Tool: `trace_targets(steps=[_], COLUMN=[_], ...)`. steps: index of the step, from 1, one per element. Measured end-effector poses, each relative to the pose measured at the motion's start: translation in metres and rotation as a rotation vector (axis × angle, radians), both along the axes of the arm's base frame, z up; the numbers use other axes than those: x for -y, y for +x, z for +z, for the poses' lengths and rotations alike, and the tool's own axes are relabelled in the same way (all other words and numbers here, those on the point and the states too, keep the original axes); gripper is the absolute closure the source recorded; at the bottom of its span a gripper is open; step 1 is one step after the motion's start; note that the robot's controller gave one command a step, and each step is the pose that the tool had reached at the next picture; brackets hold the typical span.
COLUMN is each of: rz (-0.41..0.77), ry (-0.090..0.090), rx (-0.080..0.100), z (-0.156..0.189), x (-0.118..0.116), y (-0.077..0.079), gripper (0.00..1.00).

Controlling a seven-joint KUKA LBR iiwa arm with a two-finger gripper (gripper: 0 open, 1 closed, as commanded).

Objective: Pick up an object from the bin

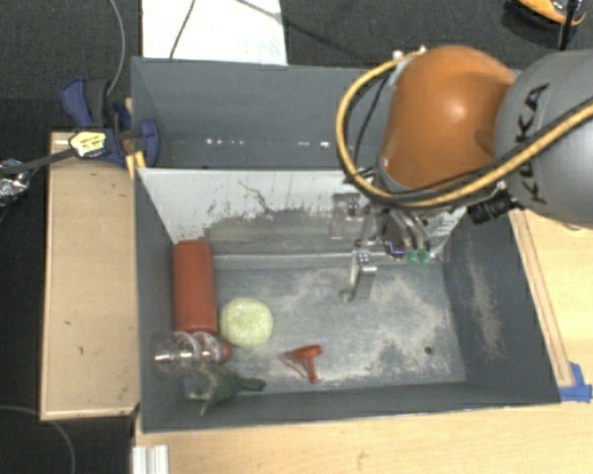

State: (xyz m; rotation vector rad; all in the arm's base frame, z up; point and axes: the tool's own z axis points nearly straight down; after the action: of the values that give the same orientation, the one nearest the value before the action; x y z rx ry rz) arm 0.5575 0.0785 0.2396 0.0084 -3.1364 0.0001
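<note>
Grey metal bin (494, 294): the hand (359, 276) hangs over bare floor near the middle. Whether it is open or closed cannot be told. Close together, toward the view's lower left, lie a pale green ball (247, 322), a small red piece (304, 358) and a red cylinder (195, 286).

Grey bin (415, 334), 5 things (front left), cylinder (194, 286), ball (247, 322), jar (188, 352), green scrap (222, 388), red clip (304, 359)
</note>
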Motion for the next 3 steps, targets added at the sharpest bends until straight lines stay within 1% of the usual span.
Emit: trace_targets(steps=[1,2,3], rz=[-0.003,0.088,0.105], ry=[0.001,0.000,0.002], rx=[0.009,0.012,0.010], z=[0.005,-0.019,-0.061], x=[0.001,-0.028,-0.084], y=[0.001,-0.007,-0.033], gripper=[0.00,0.00,0.00])
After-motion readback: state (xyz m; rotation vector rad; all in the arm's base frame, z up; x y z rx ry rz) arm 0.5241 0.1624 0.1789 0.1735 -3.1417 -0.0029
